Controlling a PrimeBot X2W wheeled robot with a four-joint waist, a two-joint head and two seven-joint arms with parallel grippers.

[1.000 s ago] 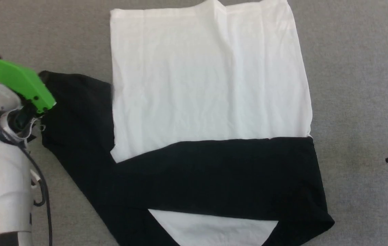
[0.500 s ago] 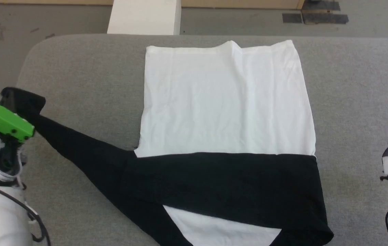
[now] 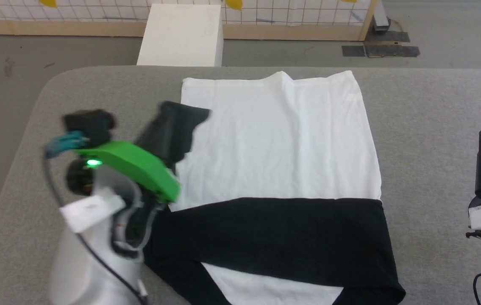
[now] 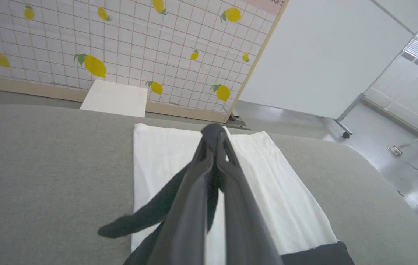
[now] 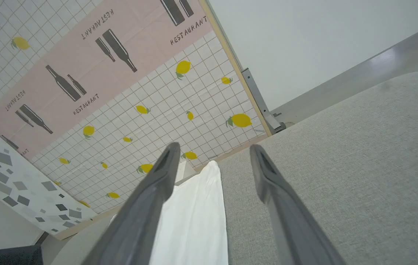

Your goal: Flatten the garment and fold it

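Clamping the black sleeve (image 4: 139,224) of the garment (image 3: 278,140), a soft black-and-white T-shirt, the left gripper (image 4: 214,138) has its two long dark fingers pressed together on the cloth. It holds the sleeve lifted above the grey padded table (image 3: 435,110), over the left edge of the white body panel. From the fingers the sleeve hangs down in a loose fold. In the head view a bright green cover (image 3: 134,165) on the left arm is just in front of the lifted sleeve, above the left part of the table.

The rest of the garment lies flat on the middle of the table. Its white panel reaches toward the far edge of the table, and a wide black band crosses it nearer to the robot.

The right gripper (image 5: 214,149) is above the right side of the table, well apart from the garment. Its fingers stand wide apart with nothing between them.

Beyond the far edge of the table stands a white rectangular box (image 3: 181,34) on the floor. Behind it is a tiled wall with yellow lemons (image 4: 83,36).
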